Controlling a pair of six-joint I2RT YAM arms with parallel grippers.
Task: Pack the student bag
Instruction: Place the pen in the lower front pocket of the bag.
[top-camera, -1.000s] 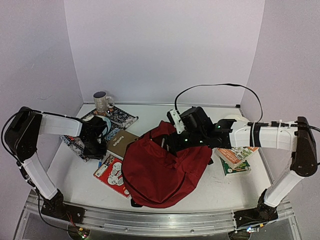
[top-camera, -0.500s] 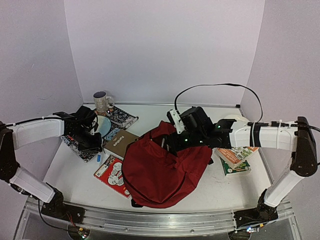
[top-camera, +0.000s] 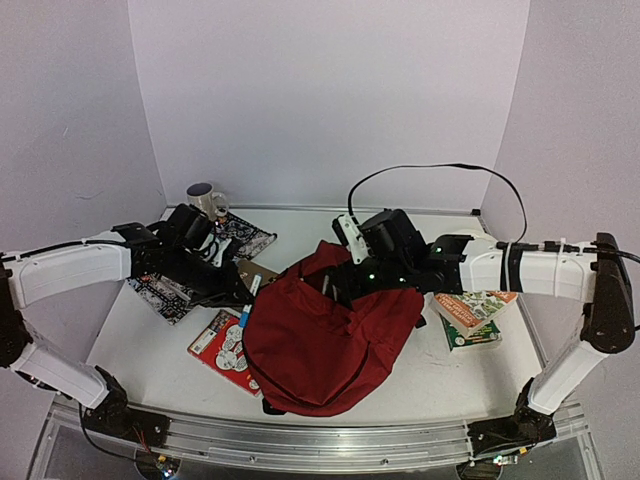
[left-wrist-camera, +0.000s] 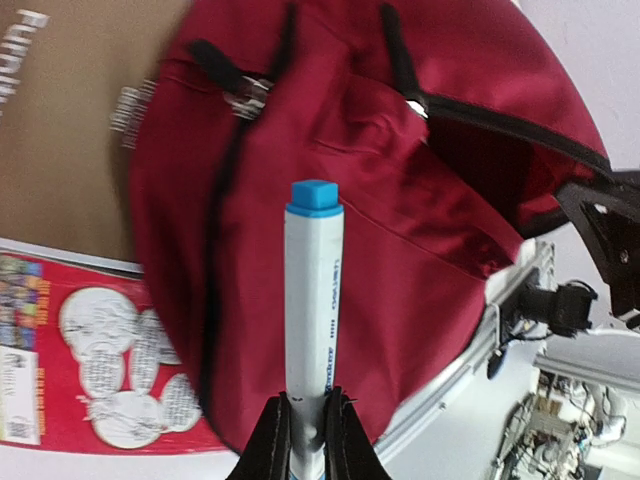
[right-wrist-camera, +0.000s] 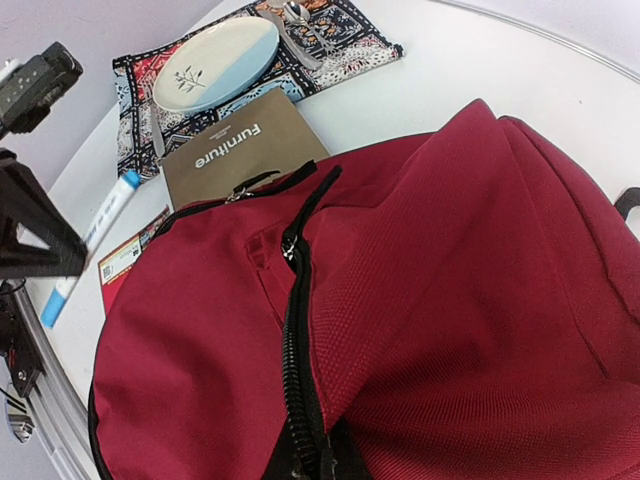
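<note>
The student bag (top-camera: 325, 340) lies in the middle of the table, dark red with a black zip (right-wrist-camera: 295, 320). It also fills the right wrist view (right-wrist-camera: 450, 300) and the left wrist view (left-wrist-camera: 400, 230). My left gripper (top-camera: 238, 293) is shut on a white marker with a blue cap (left-wrist-camera: 313, 290) and holds it over the bag's left edge. The marker also shows in the top view (top-camera: 246, 312) and the right wrist view (right-wrist-camera: 90, 245). My right gripper (top-camera: 345, 288) is shut on the bag's fabric at the zip edge (right-wrist-camera: 320, 465) and holds the top lifted.
A brown book (right-wrist-camera: 235, 150) and a red picture book (top-camera: 218, 345) lie left of the bag. A patterned mat (top-camera: 160, 292) with a plate (right-wrist-camera: 215, 60) and a spoon is at far left, and a mug (top-camera: 205, 203) stands behind it. Stacked books (top-camera: 470, 315) lie at right.
My left arm has swung right from the mat, carrying the marker over to the bag's left side. The right arm and the bag have not moved.
</note>
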